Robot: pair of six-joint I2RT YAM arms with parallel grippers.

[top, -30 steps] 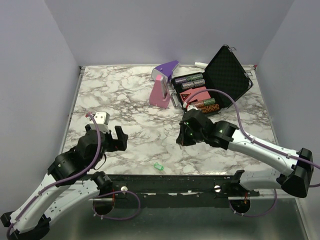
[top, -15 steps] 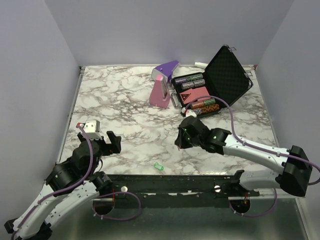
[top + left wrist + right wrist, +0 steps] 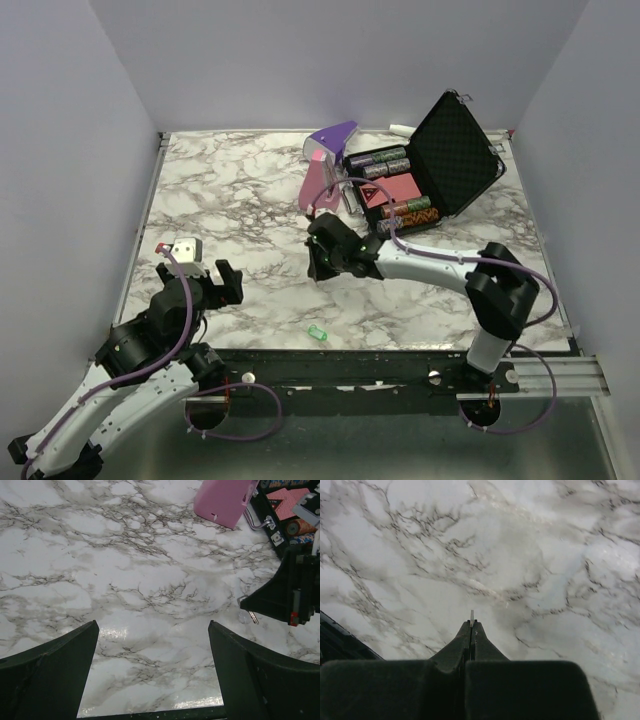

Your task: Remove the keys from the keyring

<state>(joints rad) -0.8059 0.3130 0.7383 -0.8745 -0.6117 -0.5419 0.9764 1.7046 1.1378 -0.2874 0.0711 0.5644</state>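
Observation:
The green key (image 3: 318,332) tag lies alone on the marble near the front edge. My right gripper (image 3: 322,264) is over the middle of the table and its jaws are shut. A thin silvery sliver (image 3: 472,615) sticks out between its fingertips. In the left wrist view a small grey keyring (image 3: 243,615) with a short silvery key blade (image 3: 254,618) hangs at that gripper's tip, just over the marble. My left gripper (image 3: 215,283) is open and empty at the front left, its fingers (image 3: 55,670) wide apart over bare marble.
A purple-and-pink wedge-shaped object (image 3: 325,172) stands at the back middle, also seen in the left wrist view (image 3: 225,500). An open black case (image 3: 440,150) with chips and cards sits to its right. The table's front edge (image 3: 380,350) runs just past the green key tag.
My right gripper has swung left, from the right of the table to its middle, still shut. My left gripper drew back to the left and then stayed. The green key tag has not moved.

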